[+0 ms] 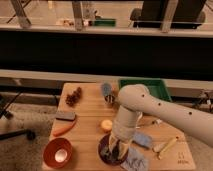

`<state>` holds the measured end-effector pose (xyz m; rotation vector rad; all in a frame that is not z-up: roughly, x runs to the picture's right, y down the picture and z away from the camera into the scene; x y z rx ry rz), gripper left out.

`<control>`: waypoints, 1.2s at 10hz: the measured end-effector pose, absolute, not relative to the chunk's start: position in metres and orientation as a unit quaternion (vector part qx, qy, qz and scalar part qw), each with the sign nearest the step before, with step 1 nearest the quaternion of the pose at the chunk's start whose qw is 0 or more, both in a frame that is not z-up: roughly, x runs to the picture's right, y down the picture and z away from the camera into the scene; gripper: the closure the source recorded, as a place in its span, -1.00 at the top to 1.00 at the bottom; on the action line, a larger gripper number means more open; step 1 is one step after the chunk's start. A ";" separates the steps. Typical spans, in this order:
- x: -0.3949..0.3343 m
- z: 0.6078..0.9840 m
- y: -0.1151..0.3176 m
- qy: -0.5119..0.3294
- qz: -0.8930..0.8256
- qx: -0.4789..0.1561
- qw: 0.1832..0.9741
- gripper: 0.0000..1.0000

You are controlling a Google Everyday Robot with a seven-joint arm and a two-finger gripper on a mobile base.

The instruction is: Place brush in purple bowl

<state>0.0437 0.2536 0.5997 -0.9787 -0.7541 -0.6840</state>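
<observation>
The purple bowl (105,154) sits near the front edge of the wooden table (87,112); I see only its left part and front rim. My gripper (119,148) hangs from the white arm (150,110) and is over the bowl, well above its rim. It hides most of the bowl's inside. I cannot pick out the brush in the gripper or in the bowl. A pale yellow stick-like thing (165,146) lies on the table to the right; I cannot tell whether it is the brush.
An orange bowl (57,152) holding something white stands left of the purple one. Around it are a yellow ball (106,125), an orange carrot shape (64,129), a dark block (65,115), bluish packets (142,140), and a green tray (147,87) at the back.
</observation>
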 end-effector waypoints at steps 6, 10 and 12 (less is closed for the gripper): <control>0.026 0.622 0.239 -0.343 -0.300 -0.448 0.769 -1.00; 0.014 0.649 0.228 -0.328 -0.291 -0.444 0.781 -1.00; 0.015 0.662 0.224 -0.321 -0.283 -0.445 0.787 -1.00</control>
